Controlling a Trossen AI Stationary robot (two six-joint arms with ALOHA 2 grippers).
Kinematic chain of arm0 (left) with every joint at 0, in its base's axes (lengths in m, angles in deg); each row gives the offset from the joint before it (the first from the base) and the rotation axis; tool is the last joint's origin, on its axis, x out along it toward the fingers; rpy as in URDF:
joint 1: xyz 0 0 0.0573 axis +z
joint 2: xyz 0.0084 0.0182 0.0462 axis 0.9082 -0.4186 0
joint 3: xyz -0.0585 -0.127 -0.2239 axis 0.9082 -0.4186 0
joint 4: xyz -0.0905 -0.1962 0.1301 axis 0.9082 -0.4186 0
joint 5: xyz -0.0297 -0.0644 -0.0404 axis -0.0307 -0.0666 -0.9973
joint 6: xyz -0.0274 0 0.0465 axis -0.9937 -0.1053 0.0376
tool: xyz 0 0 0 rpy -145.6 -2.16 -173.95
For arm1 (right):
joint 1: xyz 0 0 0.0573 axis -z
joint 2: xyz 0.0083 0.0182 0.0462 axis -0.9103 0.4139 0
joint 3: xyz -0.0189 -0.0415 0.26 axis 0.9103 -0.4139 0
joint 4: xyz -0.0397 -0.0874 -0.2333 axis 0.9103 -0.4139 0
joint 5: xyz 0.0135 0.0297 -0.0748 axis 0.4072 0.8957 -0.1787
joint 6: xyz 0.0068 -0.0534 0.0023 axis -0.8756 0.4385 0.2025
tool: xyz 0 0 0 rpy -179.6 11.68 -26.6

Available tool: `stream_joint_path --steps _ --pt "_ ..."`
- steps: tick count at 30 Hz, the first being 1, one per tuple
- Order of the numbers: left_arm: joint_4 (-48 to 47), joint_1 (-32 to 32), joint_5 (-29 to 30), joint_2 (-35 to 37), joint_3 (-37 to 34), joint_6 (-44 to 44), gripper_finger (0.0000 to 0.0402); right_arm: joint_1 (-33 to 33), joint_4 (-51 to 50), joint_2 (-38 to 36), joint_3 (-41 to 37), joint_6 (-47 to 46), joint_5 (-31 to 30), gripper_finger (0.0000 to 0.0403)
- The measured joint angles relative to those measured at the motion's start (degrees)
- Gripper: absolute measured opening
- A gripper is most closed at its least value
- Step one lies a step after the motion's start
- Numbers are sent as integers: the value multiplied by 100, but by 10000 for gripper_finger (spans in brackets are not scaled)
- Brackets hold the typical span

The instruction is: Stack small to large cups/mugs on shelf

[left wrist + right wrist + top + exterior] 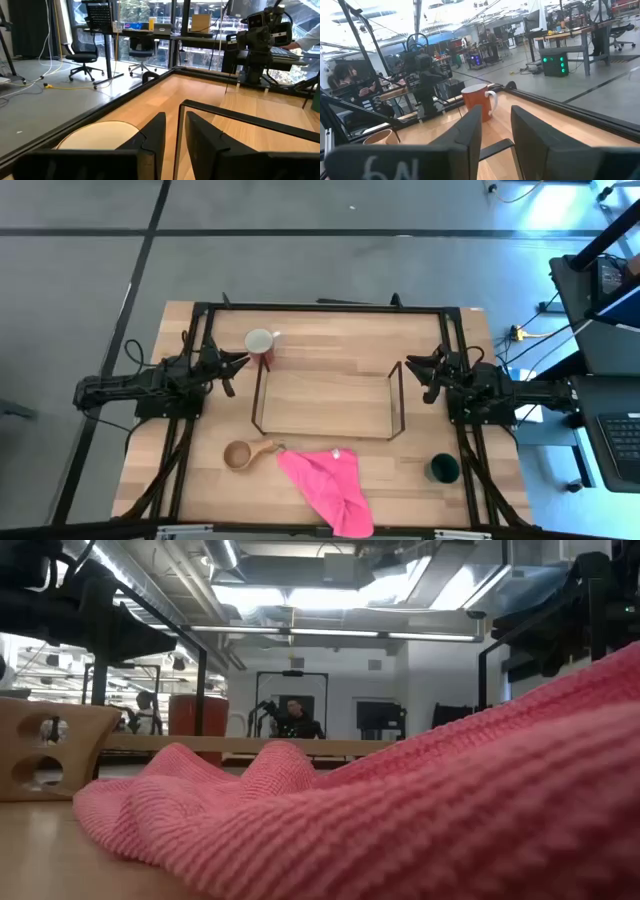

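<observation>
Jaws apart both arms; cloth (420, 800) hides part of shelf in low view.

You had the high camera looking straight down on the whole table (310, 395). Your low camera sat at table-top height, pressed close behind the pink cloth (420, 810) filling its lower right. Each wrist camera looked forward across the table toward the opposite arm. High, low and right wrist views shared the reddish mug (479, 101).
</observation>
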State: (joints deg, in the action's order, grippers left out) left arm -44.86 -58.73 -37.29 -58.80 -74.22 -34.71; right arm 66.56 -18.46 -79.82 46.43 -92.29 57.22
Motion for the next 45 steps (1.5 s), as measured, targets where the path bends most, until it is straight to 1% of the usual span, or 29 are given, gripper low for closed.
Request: stream_joint_path --steps 45 --pt "0 0 0 0 -2 0 69 -2 1 -1 0 -5 0 106"
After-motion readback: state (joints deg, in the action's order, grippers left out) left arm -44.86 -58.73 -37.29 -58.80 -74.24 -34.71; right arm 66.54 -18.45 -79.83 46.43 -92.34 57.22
